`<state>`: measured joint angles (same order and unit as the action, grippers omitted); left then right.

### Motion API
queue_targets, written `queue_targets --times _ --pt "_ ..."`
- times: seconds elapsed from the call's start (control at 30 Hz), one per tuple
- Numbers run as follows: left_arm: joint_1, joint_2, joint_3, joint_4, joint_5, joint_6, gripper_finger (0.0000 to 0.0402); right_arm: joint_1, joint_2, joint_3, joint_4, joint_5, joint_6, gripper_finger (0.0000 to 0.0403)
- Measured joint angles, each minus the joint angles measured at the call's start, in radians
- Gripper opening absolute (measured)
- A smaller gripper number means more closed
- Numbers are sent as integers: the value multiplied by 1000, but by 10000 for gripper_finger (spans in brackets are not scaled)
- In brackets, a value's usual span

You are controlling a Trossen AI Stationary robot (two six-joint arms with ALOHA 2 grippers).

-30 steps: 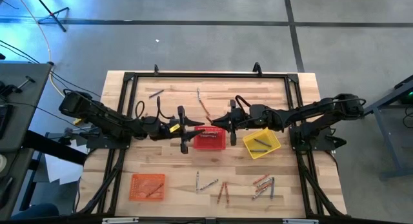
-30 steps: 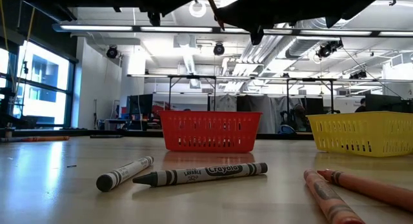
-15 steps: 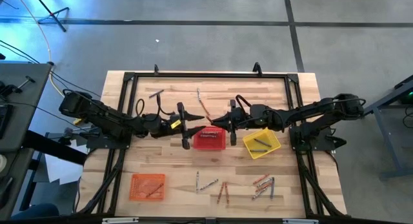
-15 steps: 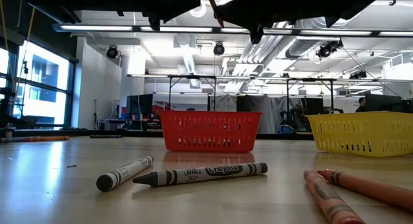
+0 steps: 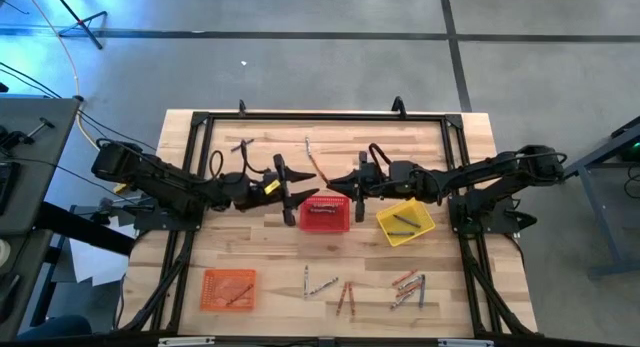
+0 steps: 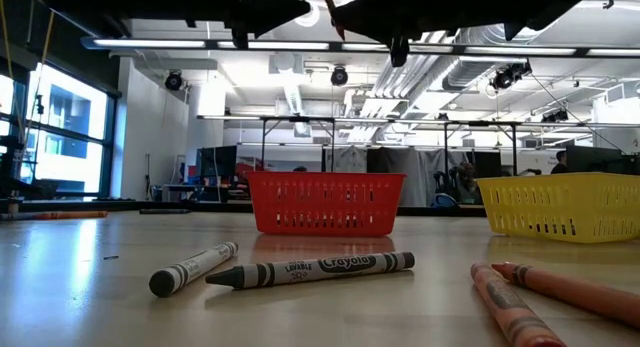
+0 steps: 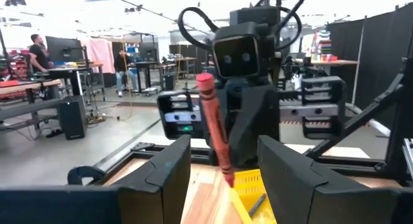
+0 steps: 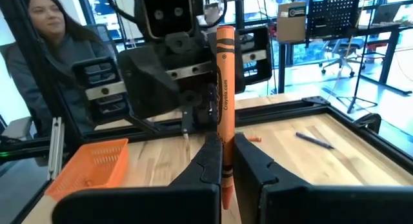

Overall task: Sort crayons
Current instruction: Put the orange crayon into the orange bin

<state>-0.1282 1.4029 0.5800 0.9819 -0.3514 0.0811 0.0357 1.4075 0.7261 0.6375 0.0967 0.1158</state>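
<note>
Two arms meet above the middle of the table (image 5: 460, 147), just behind the red basket (image 5: 325, 215). The right gripper (image 5: 338, 181) holds an orange crayon (image 8: 224, 88) between its fingers (image 8: 208, 161), pinched near the lower end, so the crayon stands upright in the right wrist view. In the left wrist view the same crayon (image 7: 214, 127) looks reddish and it hangs tilted in front of the right gripper. The left gripper (image 5: 290, 192) is just beside it, with its fingers (image 7: 169, 169) wide apart and nothing between them; the crayon is in line with the gap but farther off.

The yellow basket (image 5: 405, 221) stands to the right of the red one, under the right arm, and has at least one grey crayon (image 5: 403, 221) inside. The orange basket (image 5: 228, 289) is at the front left of the table and holds some crayons.

Several loose crayons lie near the front edge: a grey pair (image 5: 318, 284), a reddish pair (image 5: 344, 295) and a mixed group (image 5: 408, 287) more to the right. In the low view the grey pair (image 6: 312, 270) is close to the camera, and two reddish ones (image 6: 540, 295) lie at the right. At the back of the table there are a grey crayon (image 5: 241, 144) and an orange one (image 5: 317, 168).

A person (image 8: 61, 50) is behind the table in the right wrist view.
</note>
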Motion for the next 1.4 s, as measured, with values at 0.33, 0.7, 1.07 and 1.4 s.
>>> queue_targets --times 0.33,0.7,1.07,1.4 --pt "18 1 47 -29 0 8 168 0 14 0 32 7 16 5" --pt "31 14 95 -76 1 1 168 9 14 0 43 34 9 5" --pt "34 14 98 -69 26 -20 168 9 14 0 56 34 8 5" --pt "57 14 99 -64 92 -77 168 9 13 0 63 34 8 5"
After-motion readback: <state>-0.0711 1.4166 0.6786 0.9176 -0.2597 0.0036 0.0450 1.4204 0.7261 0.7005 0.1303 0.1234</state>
